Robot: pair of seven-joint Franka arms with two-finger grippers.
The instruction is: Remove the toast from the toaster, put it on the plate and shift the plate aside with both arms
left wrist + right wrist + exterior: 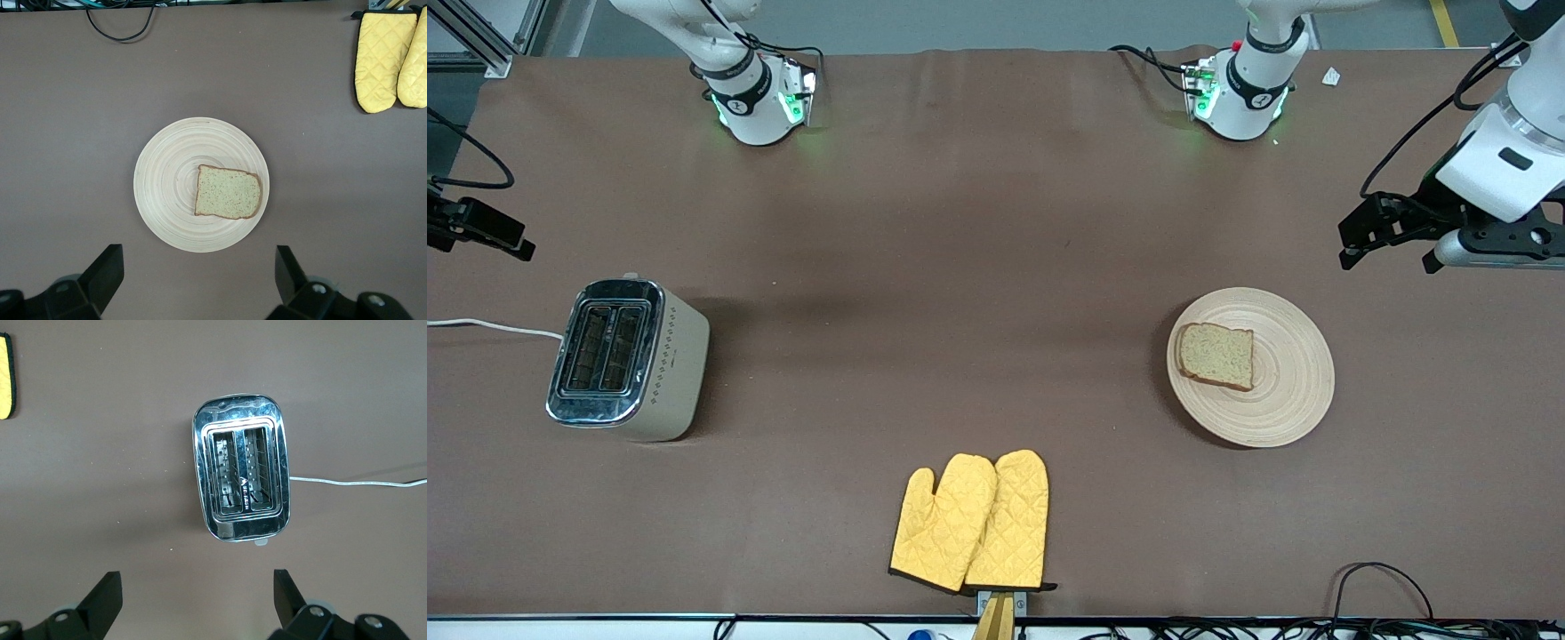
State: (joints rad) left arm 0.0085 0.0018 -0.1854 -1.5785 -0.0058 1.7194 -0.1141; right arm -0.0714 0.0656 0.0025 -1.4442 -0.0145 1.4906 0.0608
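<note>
While both wait, end effectors [193,280] [193,603] hang open.

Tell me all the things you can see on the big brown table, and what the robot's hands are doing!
toast: one, light brown with a darker crust, lying flat on the plate, off its middle toward the right arm's end.
plate: one, pale beige with ring grooves, on the table toward the left arm's end.
toaster: one, cream and shiny silver, both slots empty, toward the right arm's end, white cord attached.
oven mitts: two, yellow quilted, side by side and overlapping, nearest the front camera.
table: one, brown cover.
left gripper: one, black, open, up in the air by the plate.
right gripper: one, black, open, up in the air by the toaster.
</note>
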